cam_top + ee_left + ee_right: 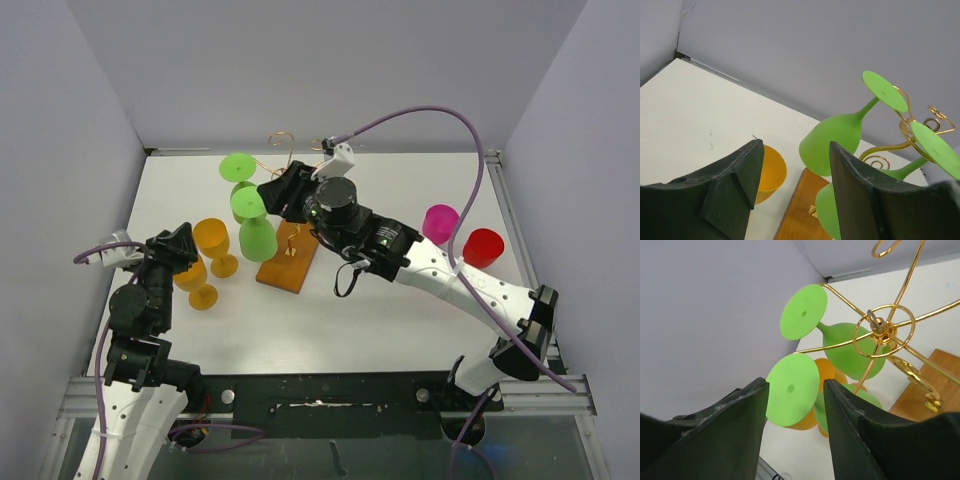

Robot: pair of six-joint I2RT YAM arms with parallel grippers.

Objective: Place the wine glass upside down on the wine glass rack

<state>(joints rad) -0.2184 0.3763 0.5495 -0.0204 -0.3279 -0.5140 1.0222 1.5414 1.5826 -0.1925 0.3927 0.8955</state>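
The wine glass rack (290,258) has a brown wooden base and gold wire arms (880,327). Two green wine glasses hang upside down from its left arms: the far one (238,168) and the near one (256,230). My right gripper (277,195) is open just right of the near glass's foot. In the right wrist view that round green foot (792,389) shows between and just beyond the open fingers (747,405); I cannot tell if they touch it. My left gripper (182,243) is open and empty beside two orange glasses (213,243).
A second orange glass (197,283) stands near the left gripper. A pink glass (440,222) and a red glass (483,247) stand upright at the right. In the left wrist view an orange glass (771,172), the wooden base (800,210) and both green glasses (827,140) lie ahead.
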